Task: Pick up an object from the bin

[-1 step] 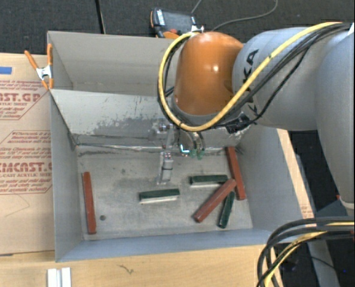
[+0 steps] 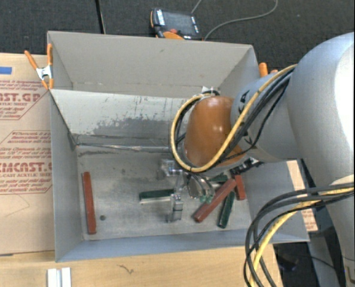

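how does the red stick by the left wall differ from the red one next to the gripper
The left red stick lies alone on bare floor; the right red stick sits in a small heap against a dark green stick. The left one runs along the left wall of the bin; the right one lies diagonally, just right of the gripper. Both are slim reddish bars lying flat.
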